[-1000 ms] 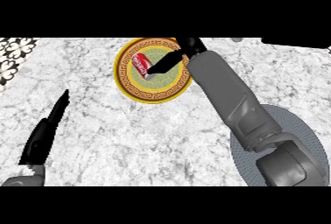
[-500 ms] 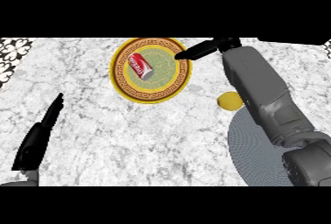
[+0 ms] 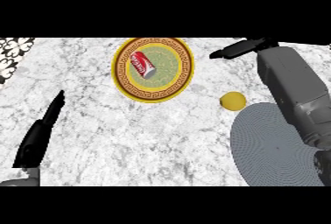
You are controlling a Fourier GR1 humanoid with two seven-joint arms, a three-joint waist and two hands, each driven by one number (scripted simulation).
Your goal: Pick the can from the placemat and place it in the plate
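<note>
Red with white lettering, the can [image 3: 143, 65] lies on its side in the plate [image 3: 169, 89], resting on the green centre toward the upper left, its length running diagonally. I see nothing touching it. The plate has a yellow rim and a brown band with a key pattern, and it sits on the white marble table [image 3: 149, 140] near the far edge.

To the right of the plate, well apart from the can, my right hand [image 3: 237, 49] hangs over the table with its black fingers held straight and pointing left, holding nothing. Its grey forearm runs down the right side of the view.

Below that hand, a small yellow fruit, perhaps a lemon [image 3: 233, 100], sits on the marble just beside the upper edge of the round grey placemat [image 3: 271, 148], which the forearm partly covers.

On the left I see my left hand [image 3: 40, 135] resting low near the edge, fingers straight and pointing up, also holding nothing.

A black-and-white patterned surface [image 3: 13, 48] shows at the top left corner.
</note>
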